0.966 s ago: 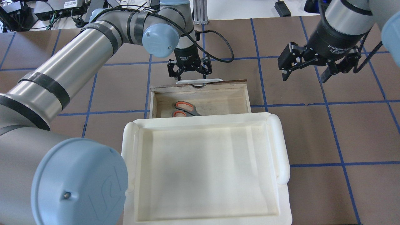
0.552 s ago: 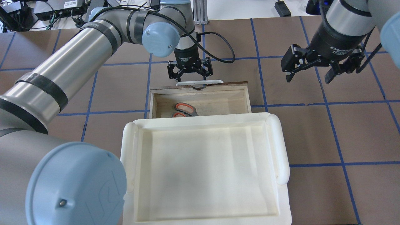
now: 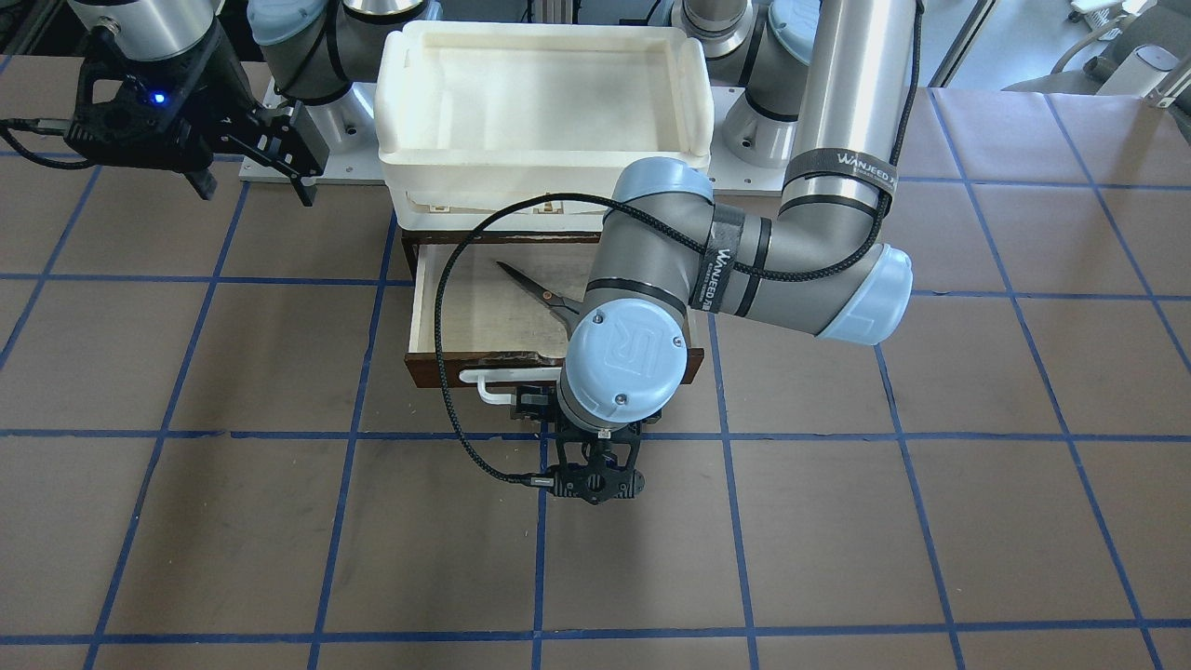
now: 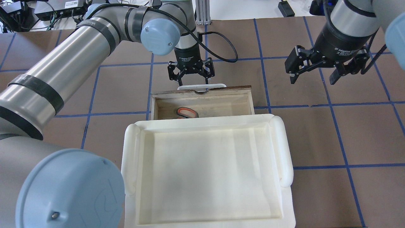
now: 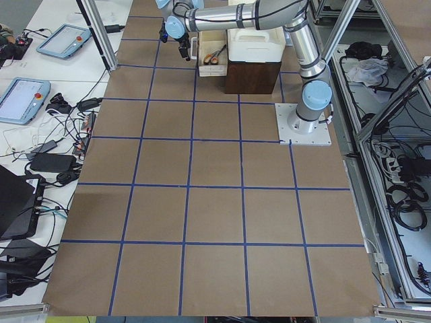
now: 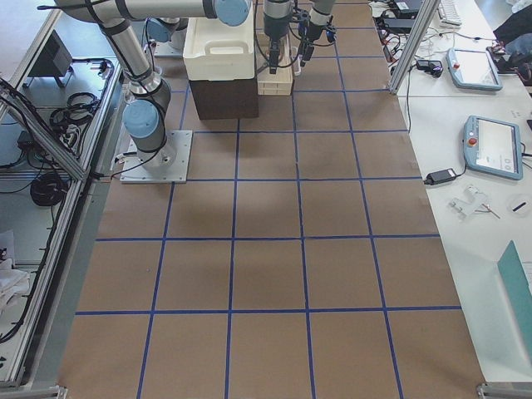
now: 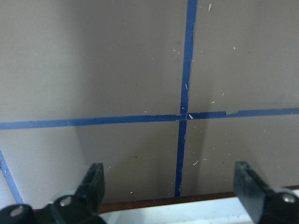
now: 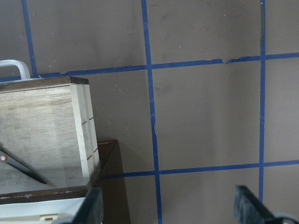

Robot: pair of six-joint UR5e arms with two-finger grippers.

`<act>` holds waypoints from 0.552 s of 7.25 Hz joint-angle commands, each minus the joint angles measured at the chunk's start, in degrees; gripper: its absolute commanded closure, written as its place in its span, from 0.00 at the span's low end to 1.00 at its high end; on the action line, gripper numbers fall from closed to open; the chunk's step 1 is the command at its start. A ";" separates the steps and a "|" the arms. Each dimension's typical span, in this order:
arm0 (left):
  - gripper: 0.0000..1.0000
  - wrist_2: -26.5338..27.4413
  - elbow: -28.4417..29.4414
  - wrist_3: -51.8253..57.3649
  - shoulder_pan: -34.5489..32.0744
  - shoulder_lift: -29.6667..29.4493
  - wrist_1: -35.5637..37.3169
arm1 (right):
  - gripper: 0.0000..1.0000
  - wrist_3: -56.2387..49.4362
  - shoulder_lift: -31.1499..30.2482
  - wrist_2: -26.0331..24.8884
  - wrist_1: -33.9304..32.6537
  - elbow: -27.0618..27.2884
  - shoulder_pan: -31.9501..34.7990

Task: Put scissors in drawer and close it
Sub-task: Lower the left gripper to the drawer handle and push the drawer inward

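By the table's robot-side edge | your grey, orange-lined scissors [image 4: 185, 111] lie in the open pale wooden drawer [image 4: 221, 91] | left gripper [image 4: 192, 78] spread at white bar handle [image 4: 218, 85] | right gripper [image 4: 312, 79] spread, empty.

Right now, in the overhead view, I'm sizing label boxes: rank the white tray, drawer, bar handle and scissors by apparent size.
1. White tray
2. Drawer, only its open part showing
3. Bar handle
4. Scissors, one handle loop showing past the tray, so rank unsure
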 commanded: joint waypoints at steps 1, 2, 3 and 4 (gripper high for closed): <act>0.00 -0.02 -0.02 0.07 0.01 0.90 -1.99 | 0.00 -0.07 0.00 -0.09 0.00 0.01 0.08; 0.00 -0.02 -0.19 0.07 0.01 1.08 -2.26 | 0.00 -0.07 0.00 0.00 0.09 0.09 0.08; 0.00 -0.02 -0.28 0.07 0.01 1.08 -2.43 | 0.00 -0.07 0.00 0.00 0.09 0.09 0.08; 0.00 -0.02 -0.28 0.16 -0.08 1.95 -4.26 | 0.00 -0.07 0.00 0.00 0.09 0.09 0.08</act>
